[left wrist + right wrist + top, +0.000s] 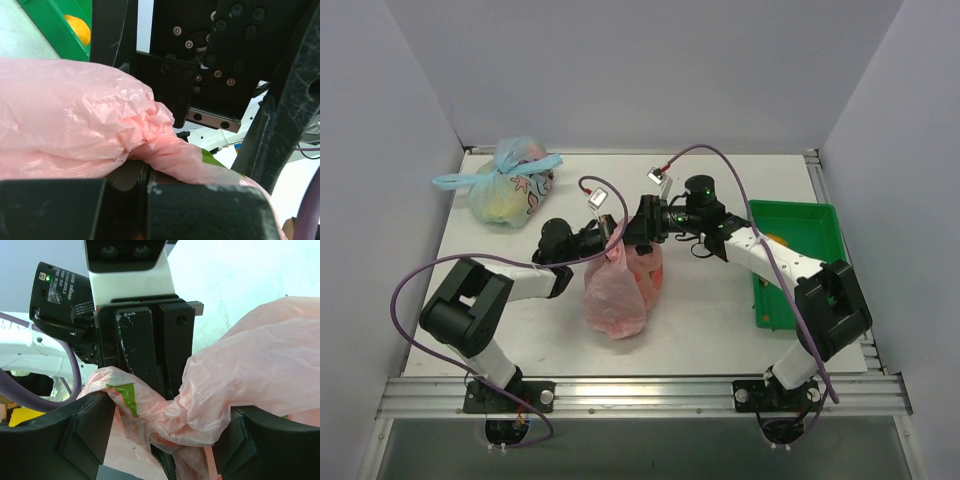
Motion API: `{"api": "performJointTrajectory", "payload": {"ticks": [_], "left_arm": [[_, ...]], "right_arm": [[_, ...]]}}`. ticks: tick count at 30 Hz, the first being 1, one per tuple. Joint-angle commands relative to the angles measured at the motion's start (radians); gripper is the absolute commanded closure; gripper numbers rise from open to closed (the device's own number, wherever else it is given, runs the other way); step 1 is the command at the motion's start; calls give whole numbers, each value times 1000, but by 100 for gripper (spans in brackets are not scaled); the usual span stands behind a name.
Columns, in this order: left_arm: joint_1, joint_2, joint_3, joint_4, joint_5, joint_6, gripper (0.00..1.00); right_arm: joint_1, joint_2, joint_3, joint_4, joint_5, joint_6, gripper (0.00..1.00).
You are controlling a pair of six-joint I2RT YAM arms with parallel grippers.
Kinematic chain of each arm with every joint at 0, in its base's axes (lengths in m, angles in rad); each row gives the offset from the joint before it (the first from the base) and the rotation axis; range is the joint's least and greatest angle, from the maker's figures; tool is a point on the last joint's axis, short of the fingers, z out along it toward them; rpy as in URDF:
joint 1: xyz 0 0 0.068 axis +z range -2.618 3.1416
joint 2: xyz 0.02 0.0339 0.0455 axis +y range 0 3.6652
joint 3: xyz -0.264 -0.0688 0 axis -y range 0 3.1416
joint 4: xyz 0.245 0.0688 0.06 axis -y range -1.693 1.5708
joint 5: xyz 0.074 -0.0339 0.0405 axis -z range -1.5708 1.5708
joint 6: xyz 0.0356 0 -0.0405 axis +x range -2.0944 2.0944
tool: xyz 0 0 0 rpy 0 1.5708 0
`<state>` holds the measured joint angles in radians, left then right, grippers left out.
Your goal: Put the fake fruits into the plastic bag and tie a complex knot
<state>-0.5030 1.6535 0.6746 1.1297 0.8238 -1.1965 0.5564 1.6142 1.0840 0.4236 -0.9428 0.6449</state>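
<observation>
**Plastic bag**: pink, translucent, lying mid-worktop between the two arms. Its top is gathered upward to where both hands meet. The overhead view alone shows the whole bag and reddish shapes inside it. The wrist views show only crumpled film and a small green printed patch.

**Neck**: the film is twisted into a rope. This shows in both wrist views, but from above it is hidden under the hands.

**Left hand**: its fingers are pressed together on the twisted neck. Its own camera shows the pinch from behind, and the right wrist view shows it head-on.

**Right hand**: its fingers stand wide apart on either side of the neck. Loose film lies between them and is not pinched. The spread shows in both wrist views.

**Yellow-orange fruit**: lies in the green tray at the right of the worktop, apart from the bag. The right wrist view does not take in the tray.

**Pale blue bag**: sits tied at the far left corner. Only the overhead view shows it.
</observation>
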Motion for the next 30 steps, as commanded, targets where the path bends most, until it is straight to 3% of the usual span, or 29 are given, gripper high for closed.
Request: {"api": "performJointTrajectory", "payload": {"ticks": [1,6,10,14,18,21,30], "left_arm": [[-3,-35,-1,78,47,14,100],[0,-32,-12,70,44,31,100],[-2,-24,-7,68,49,28,100],[-5,-17,8,68,52,25,100],[-12,-15,11,71,55,26,100],[-20,-15,10,71,61,31,100],[-23,-20,14,74,66,35,100]], "right_arm": [[14,-45,-16,74,-40,-29,32],[-42,-135,-16,-331,-76,-314,33],[-105,-181,-7,-465,-122,-323,28],[-142,-214,-16,-477,-178,-257,29],[-167,-218,-45,-474,-168,-235,52],[-185,-194,-47,-457,-140,-200,60],[-220,-126,-65,-316,-149,-36,63]]}}
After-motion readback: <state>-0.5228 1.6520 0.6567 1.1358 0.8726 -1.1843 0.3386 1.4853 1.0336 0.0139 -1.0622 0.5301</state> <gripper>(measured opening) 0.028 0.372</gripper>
